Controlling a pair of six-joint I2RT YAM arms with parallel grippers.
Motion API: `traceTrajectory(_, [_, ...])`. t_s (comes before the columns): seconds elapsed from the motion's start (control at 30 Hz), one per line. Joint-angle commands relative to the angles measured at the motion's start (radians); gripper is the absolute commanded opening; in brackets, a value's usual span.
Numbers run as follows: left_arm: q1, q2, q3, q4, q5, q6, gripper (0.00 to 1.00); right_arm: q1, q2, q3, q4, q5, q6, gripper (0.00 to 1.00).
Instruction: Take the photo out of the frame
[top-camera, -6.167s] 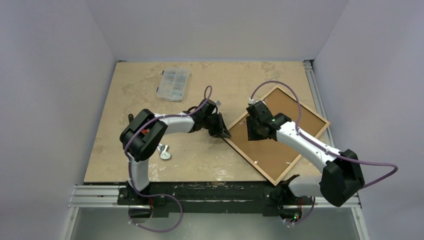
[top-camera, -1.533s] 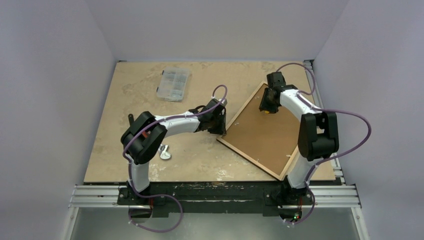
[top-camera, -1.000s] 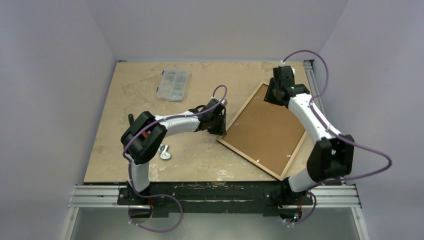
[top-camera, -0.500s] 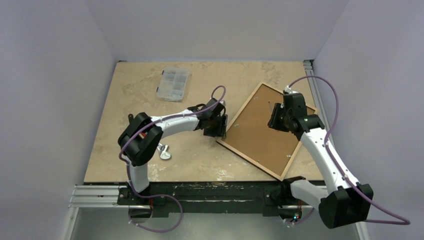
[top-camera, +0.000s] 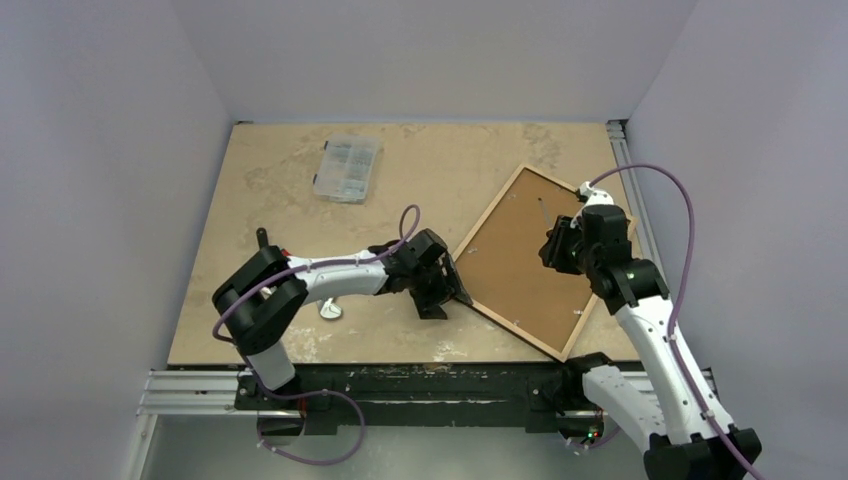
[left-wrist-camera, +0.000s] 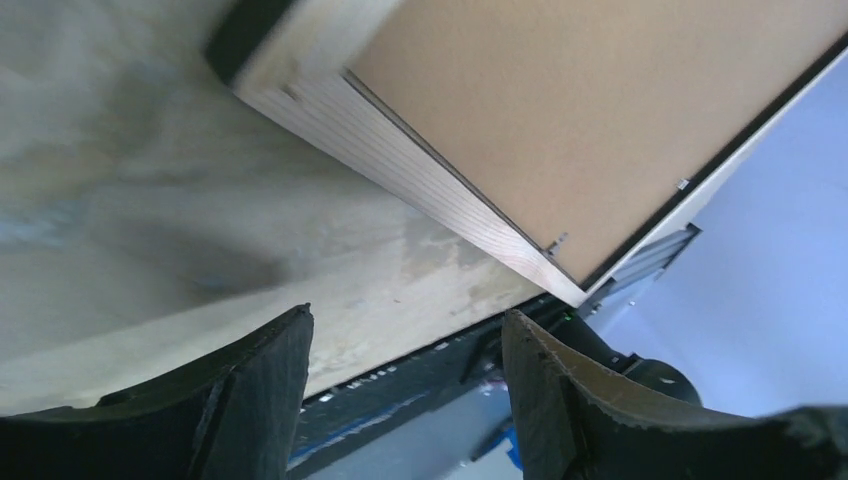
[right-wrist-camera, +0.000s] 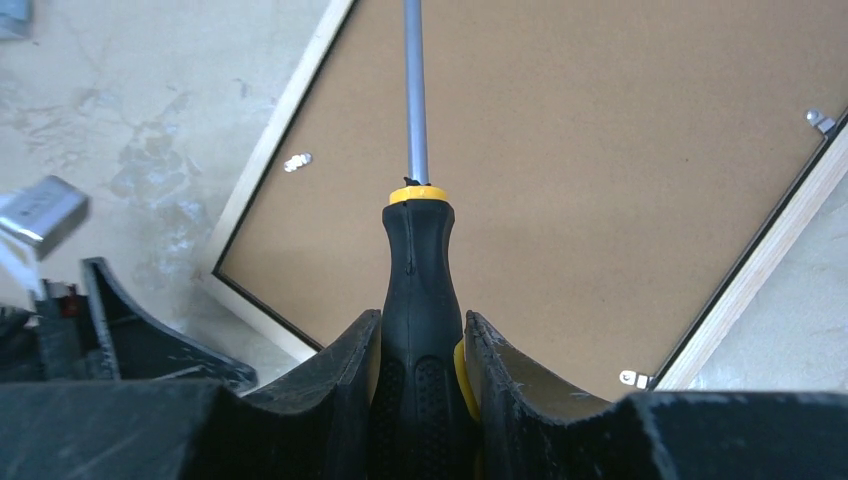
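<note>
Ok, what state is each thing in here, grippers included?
frame, lying rear side up.
backing panel, seated in the frame.
photo, not visible.
screwdriver, gripped by its handle, shaft over the backing panel.
right gripper, shut on the screwdriver.
left gripper, open, empty, beside the frame's corner.
parts box, flat, apart from both arms.

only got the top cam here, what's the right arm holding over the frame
observer: a screwdriver, black handle with a yellow collar, clamped in the jaws of the right gripper.
operator: where's the shaft pointing
observer: out over the brown backing of the frame; the tip runs out of the top of the right wrist view.
operator: left jaws on anything
observer: no, the left gripper is open with nothing between the jaws; the frame's pale wooden edge lies ahead of it, apart.
</note>
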Motion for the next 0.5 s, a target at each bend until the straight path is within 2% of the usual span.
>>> traceTrajectory(0.0, [-0.085,-0.008,0.031,0.11,-0.017,-0.311,0.64,0.026,-0.058,0.006,0.063,0.014,-0.023,0.0])
traceTrajectory(0.07, [-0.126,0.001,0.027,0.114,-0.053,-0.425,0.57,0.031,-0.054,0.007,0.061,0.012,-0.025,0.0])
traceTrajectory(0.1, [-0.149,0.008,0.027,0.123,-0.072,-0.479,0.56,0.031,-0.05,0.005,0.063,0.01,-0.024,0.0])
traceTrajectory(0.27, [-0.221,0.086,0.067,0.131,-0.211,-0.675,0.57,0.051,-0.046,0.006,0.06,0.001,-0.025,0.0])
traceTrajectory(0.47, [-0.238,0.194,0.135,0.177,-0.294,-0.751,0.61,0.077,-0.062,0.005,0.064,-0.002,-0.025,0.0])
